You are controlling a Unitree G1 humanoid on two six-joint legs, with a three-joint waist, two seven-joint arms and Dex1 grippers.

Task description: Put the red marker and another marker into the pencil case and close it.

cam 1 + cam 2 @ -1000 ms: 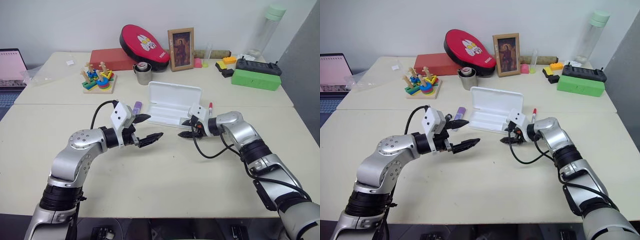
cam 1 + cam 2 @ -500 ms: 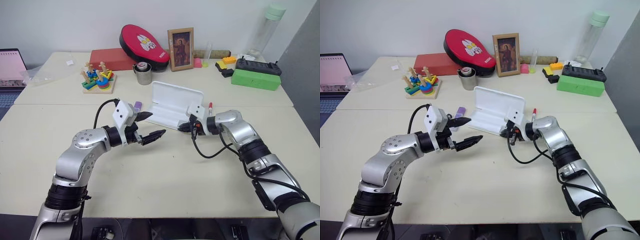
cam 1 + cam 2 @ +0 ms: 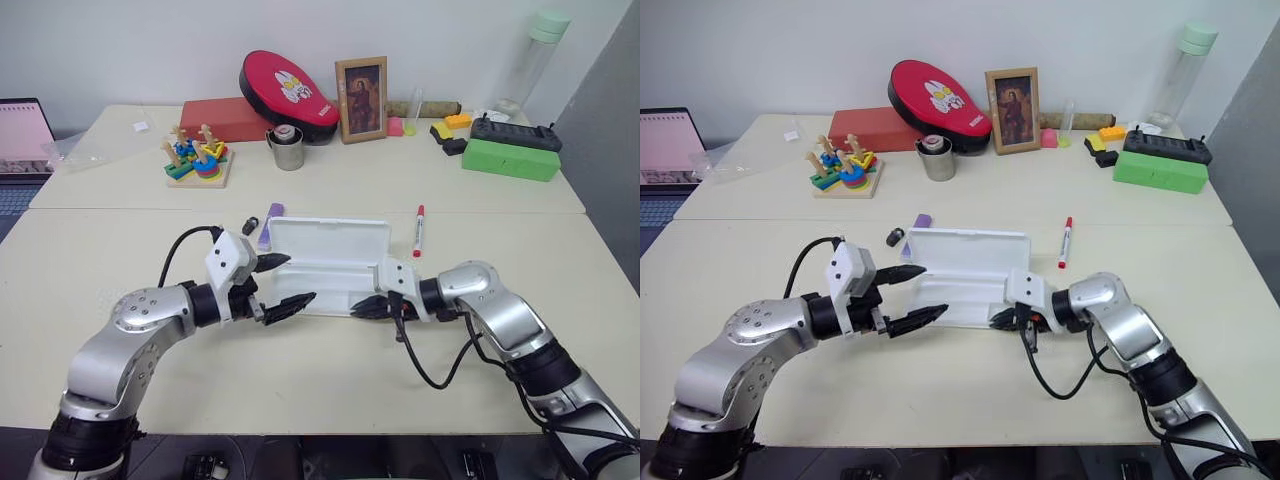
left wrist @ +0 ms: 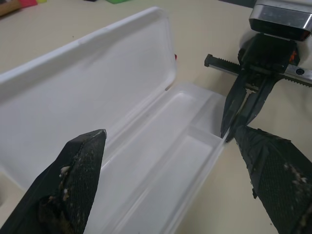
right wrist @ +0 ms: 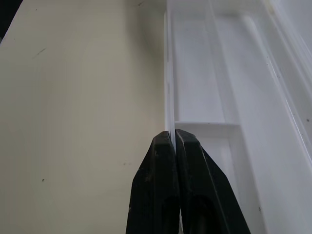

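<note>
Right wrist view: my right tool point(image 5: 174, 139) pinched together on front wall of pencil case point(image 3: 325, 262), thin rim only. Risk: rim slips out, or open tray tips if I pull. Left tool point(image 3: 281, 283) spread apart, empty, at case's left end. Red marker point(image 3: 417, 229) on table point(image 3: 330, 370) beyond right tool; purple highlighter point(image 3: 266, 224), probably second marker, behind left tool. Case empty.

**Open case between spread fingers**

The left gripper point(image 4: 170, 195) has its fingers point(image 4: 73, 190) set wide apart. Between and beyond them lies the pencil case point(image 4: 161, 161), lid raised, tray empty. Past the far finger, the right gripper point(image 4: 228, 136) pinches the tray's front wall on the beige worktop point(image 4: 204, 29).
</note>
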